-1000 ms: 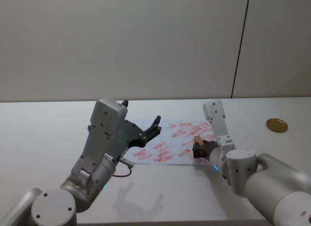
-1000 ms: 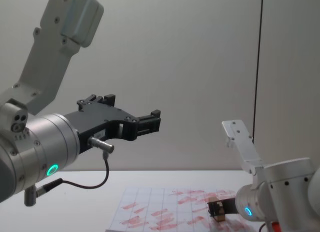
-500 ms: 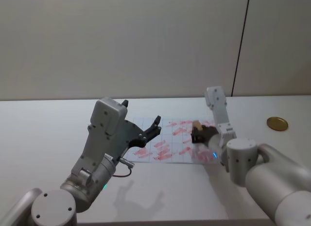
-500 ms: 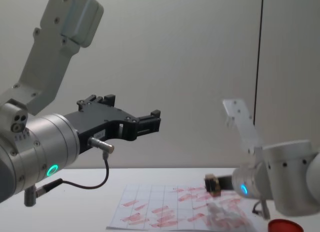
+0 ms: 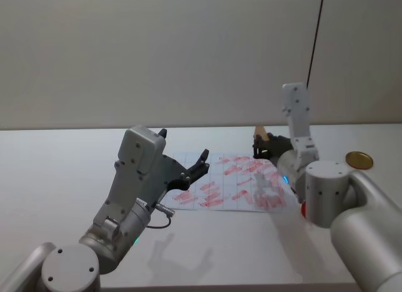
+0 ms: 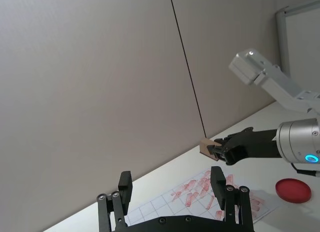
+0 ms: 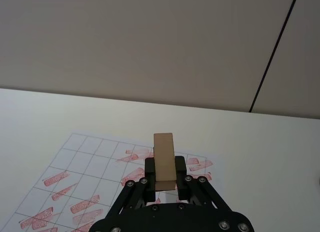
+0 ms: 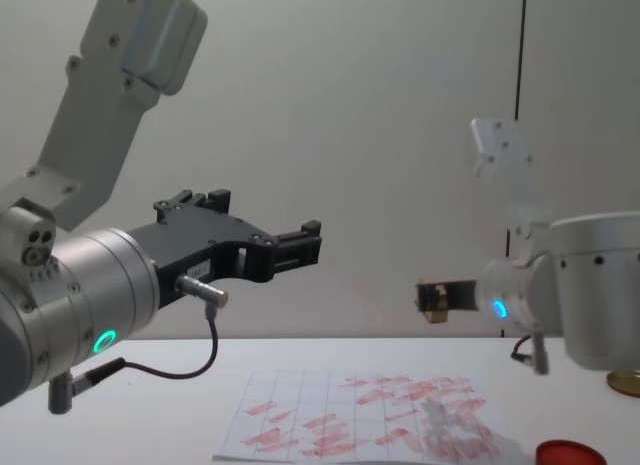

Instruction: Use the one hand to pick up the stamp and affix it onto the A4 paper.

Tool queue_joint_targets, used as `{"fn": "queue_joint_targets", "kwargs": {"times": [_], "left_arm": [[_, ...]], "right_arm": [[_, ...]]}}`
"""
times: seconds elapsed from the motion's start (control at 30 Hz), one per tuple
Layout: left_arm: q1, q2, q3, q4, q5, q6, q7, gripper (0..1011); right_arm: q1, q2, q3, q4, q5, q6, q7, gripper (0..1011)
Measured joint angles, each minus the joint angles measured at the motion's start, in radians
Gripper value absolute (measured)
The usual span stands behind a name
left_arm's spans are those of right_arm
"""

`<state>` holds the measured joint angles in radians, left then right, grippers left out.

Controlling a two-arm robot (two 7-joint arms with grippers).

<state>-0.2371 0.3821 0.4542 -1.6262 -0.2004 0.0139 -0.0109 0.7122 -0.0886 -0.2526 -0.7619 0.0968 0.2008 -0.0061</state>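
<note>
My right gripper (image 5: 261, 144) (image 8: 430, 299) (image 7: 165, 178), the hand with the blue ring light, hangs well above the A4 paper's right part and is shut on the stamp (image 5: 259, 132) (image 7: 164, 162) (image 6: 205, 144), a small tan wooden block. The A4 paper (image 5: 220, 185) (image 8: 350, 425) (image 7: 85, 187) lies flat on the white table, covered with red stamp marks on a faint grid. My left gripper (image 5: 200, 163) (image 8: 305, 240) (image 6: 170, 189), with the green ring light and black cable, hovers open over the bare table in front of the paper and holds nothing.
A round red ink pad (image 8: 575, 453) (image 6: 294, 190) lies on the table to the right of the paper. A gold round lid (image 5: 358, 161) sits further right. A plain wall stands behind the table.
My right gripper has risen from the paper with the stamp, moving straight up. The left arm has not moved.
</note>
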Motion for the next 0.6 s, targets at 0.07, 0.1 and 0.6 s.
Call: {"fn": "queue_joint_targets", "kwargs": {"times": [0.07, 0.1, 0.6], "left_arm": [[0.0, 0.0, 0.0, 0.0, 0.0, 0.0, 0.0, 993], [0.0, 0.0, 0.0, 0.0, 0.0, 0.0, 0.0, 993], [0.0, 0.0, 0.0, 0.0, 0.0, 0.0, 0.0, 993]], "right_arm": [[-0.016, 0.006, 0.003, -0.037, 0.0, 0.015, -0.005, 216], [-0.028, 0.01, 0.005, -0.065, 0.0, 0.029, -0.01, 216], [-0.159, 0.068, 0.041, -0.289, -0.007, 0.143, -0.046, 217]]}}
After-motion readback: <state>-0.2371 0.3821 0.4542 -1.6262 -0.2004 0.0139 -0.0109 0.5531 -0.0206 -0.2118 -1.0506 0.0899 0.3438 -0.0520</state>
